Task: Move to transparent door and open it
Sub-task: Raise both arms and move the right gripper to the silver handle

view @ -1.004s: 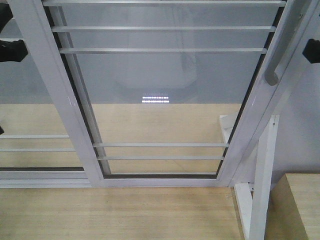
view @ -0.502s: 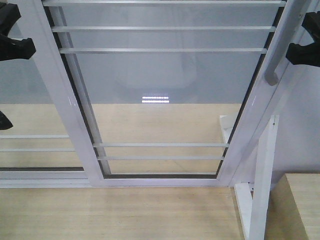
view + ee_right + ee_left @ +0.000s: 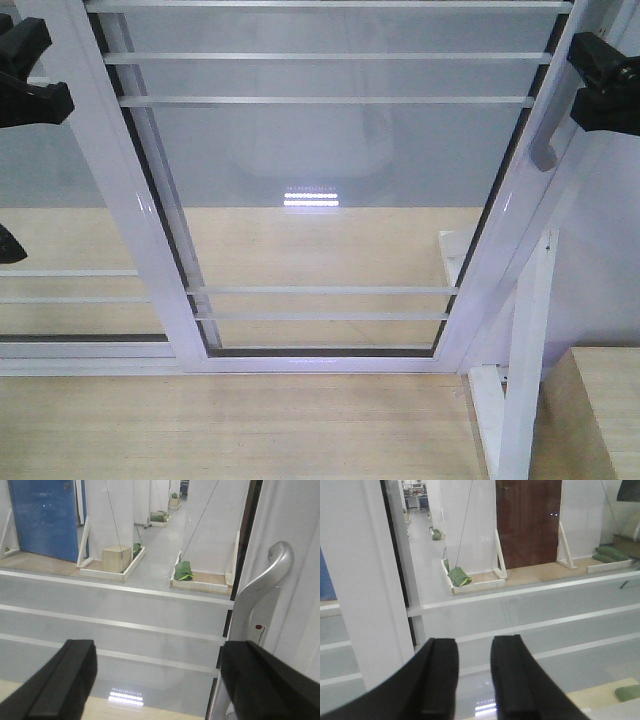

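Note:
The transparent door [image 3: 320, 170] fills the front view: a glass panel in a white frame, crossed by thin horizontal bars. Its curved grey handle [image 3: 545, 130] runs down the right stile, and the right wrist view shows the handle [image 3: 260, 585] with a lock plate under it. My right gripper [image 3: 600, 85] hangs just right of the handle. It stands wide open [image 3: 157, 680], its right finger [image 3: 260, 680] in front of the handle's lower end, gripping nothing. My left gripper [image 3: 40, 85] is near the door's left stile, open [image 3: 475, 675] by a narrow gap and empty.
A second white-framed glass panel [image 3: 60, 230] adjoins on the left. A white brace [image 3: 525, 350] and a wooden box [image 3: 600, 410] stand at lower right on the wooden floor [image 3: 250, 430]. Through the glass I see green bags [image 3: 184, 571] and other door stands.
Both grippers have sunk a little and come further into the front view. The right one has moved in from the right edge towards the handle. The door has not moved.

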Motion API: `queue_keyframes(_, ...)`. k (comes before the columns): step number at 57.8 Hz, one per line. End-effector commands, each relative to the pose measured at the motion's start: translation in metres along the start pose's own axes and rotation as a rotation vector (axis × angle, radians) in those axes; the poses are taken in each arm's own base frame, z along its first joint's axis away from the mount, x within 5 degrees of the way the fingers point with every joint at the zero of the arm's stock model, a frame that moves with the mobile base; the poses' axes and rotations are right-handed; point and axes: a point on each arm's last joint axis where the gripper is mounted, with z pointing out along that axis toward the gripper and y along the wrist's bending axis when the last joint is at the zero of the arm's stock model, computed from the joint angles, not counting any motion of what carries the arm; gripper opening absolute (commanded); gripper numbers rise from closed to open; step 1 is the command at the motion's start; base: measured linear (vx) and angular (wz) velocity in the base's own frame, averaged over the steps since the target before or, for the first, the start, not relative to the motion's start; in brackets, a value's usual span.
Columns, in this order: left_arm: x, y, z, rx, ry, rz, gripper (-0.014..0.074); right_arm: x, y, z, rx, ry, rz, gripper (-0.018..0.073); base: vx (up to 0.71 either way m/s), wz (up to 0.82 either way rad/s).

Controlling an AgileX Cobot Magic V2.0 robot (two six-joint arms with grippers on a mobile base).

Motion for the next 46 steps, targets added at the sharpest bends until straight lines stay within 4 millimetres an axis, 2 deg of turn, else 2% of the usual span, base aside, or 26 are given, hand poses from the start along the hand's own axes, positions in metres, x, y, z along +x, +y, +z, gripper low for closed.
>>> queue_keyframes(1,-0.020,0.000,-0.003,0.001,-0.098,-0.016,0.0459,-0.025,-0.003,-0.004,0.026,-0.165,-0.007,0.0648,0.00,0.00)
queue_keyframes(8,-0.020,0.000,-0.003,0.001,-0.095,-0.016,0.0526,-0.023,-0.003,0.002,0.027,-0.161,-0.007,0.0637,0.00,0.00)
queue_keyframes(14,-0.020,0.000,-0.003,0.001,-0.098,-0.016,0.0540,-0.015,-0.004,0.012,0.032,-0.122,-0.016,0.0619,0.00,0.00)
queue_keyframes(31,-0.020,0.000,-0.003,0.001,-0.096,-0.016,0.0539,0.015,-0.046,0.040,0.197,0.003,0.049,0.0593,0.00,0.00)
queue_keyframes(46,-0.020,0.000,-0.003,0.001,-0.096,-0.016,0.0539,0.033,-0.056,0.069,0.225,0.011,0.045,0.0593,0.00,0.00)
